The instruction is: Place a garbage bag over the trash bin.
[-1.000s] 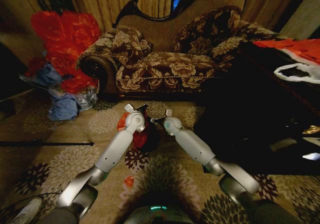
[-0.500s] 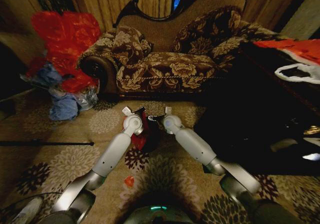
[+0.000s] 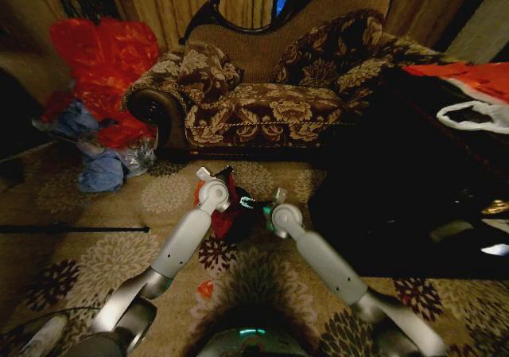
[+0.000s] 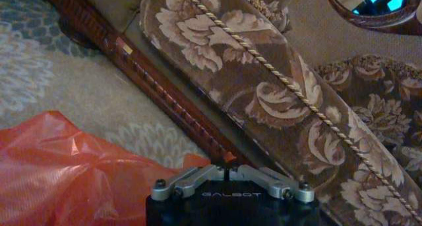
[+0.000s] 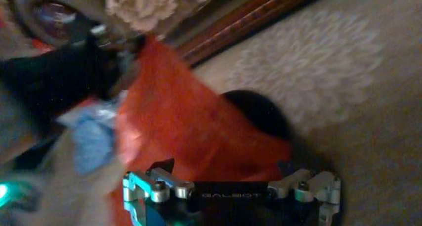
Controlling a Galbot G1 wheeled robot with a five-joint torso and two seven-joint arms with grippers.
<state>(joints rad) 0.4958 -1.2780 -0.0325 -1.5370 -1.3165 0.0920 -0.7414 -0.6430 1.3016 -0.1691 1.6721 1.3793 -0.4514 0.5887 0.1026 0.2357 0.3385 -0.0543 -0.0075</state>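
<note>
Trash bin on the patterned carpet just in front of the sofa, squarely between both arms; only a dark sliver of it readable.
Garbage bag draped over the bin's left side and top: thin, glossy, bright red, crumpled.
Left gripper at the bag's far edge, farther of the two; fingers pressed together, probably pinching a scrap of red film, though contact half hidden.
Right gripper just off the bin's right rim, bag directly ahead of it; fingers spread wide, nothing held.
Bin's right side looks uncovered, so bag needs pulling right.
</note>
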